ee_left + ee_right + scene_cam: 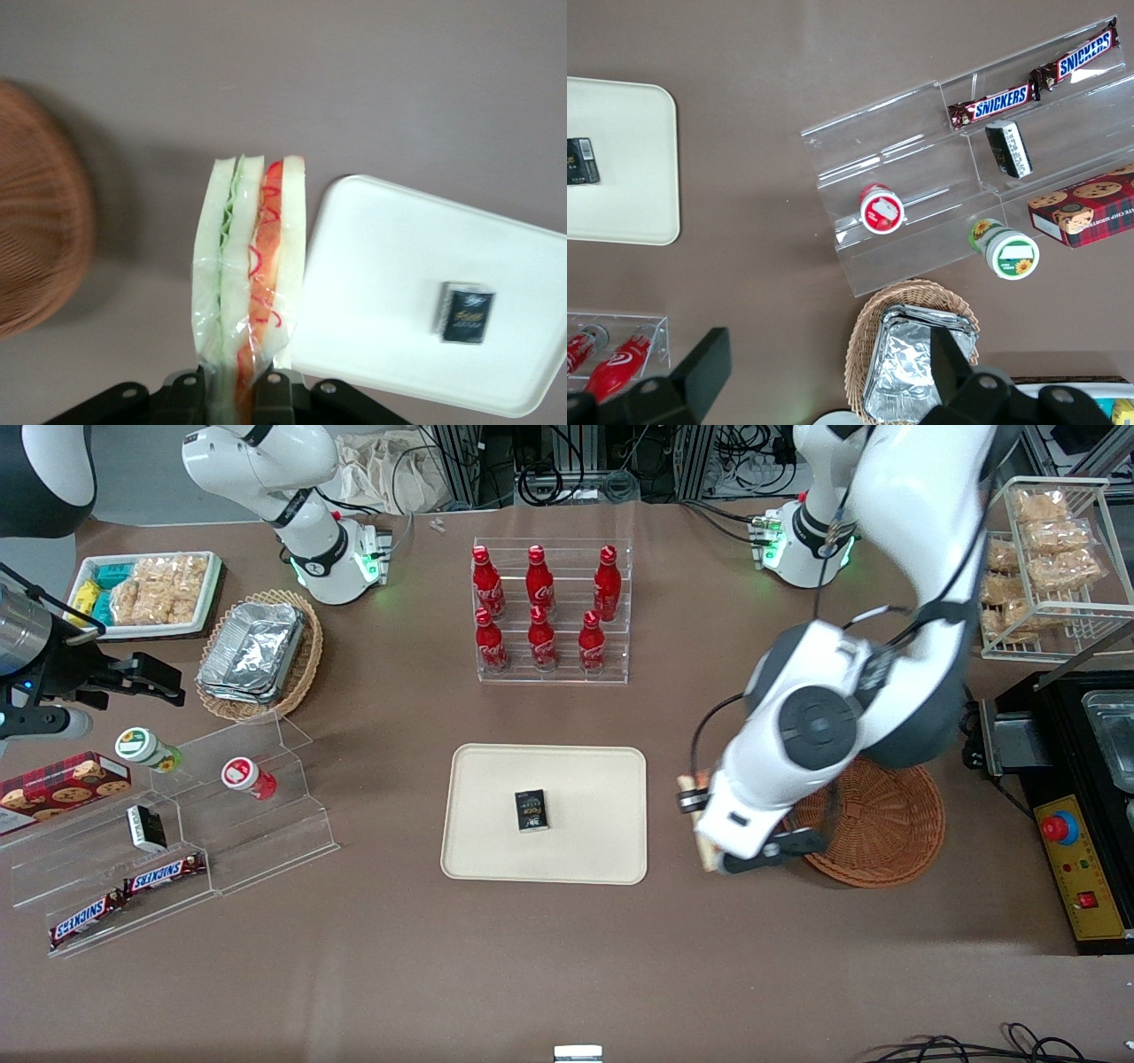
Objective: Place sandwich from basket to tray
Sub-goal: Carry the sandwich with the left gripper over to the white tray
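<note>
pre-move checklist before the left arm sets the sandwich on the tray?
1. Jaws shut on sandwich: ok, gripper clamps its lower end.
2. Sandwich out of basket: ok.
3. Gripper over tray: not ok, it hangs between basket and tray, above bare table.
4. Free tray area: ok, only the small black box sits mid-tray.
5. Wrap intact: cannot tell.
</note>
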Tool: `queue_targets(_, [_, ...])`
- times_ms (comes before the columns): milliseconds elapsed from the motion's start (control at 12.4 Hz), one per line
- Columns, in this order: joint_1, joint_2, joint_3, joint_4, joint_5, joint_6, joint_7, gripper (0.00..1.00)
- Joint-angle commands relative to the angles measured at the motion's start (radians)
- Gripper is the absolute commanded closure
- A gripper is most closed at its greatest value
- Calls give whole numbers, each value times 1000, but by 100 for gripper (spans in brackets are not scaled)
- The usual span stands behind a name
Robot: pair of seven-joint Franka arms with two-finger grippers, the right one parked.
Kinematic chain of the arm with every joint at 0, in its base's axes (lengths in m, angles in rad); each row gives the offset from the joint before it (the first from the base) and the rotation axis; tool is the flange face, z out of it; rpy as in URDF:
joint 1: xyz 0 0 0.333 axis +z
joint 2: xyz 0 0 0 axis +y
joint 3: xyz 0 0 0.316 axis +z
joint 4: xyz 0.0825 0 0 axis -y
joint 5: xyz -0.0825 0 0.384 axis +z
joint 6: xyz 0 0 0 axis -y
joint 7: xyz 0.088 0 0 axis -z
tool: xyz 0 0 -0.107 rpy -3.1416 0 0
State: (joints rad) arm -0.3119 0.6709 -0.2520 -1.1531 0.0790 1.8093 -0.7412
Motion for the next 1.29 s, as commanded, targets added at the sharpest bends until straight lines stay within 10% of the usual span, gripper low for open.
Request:
queue_targets(0, [-68, 136, 13, 99, 13, 79, -7, 100])
queue_targets(644, [-167, 317, 14, 89, 37, 228, 34, 100])
queue_targets(724, [-167, 314, 13, 72, 53, 213, 34, 83])
queue_targets(805, [-165, 309, 13, 72, 53, 185, 34, 23])
queue_targets(885, [-162, 299, 13, 73, 56, 164, 33, 0])
queue_targets(1207, [-129, 187, 23, 72, 59, 96, 29, 0])
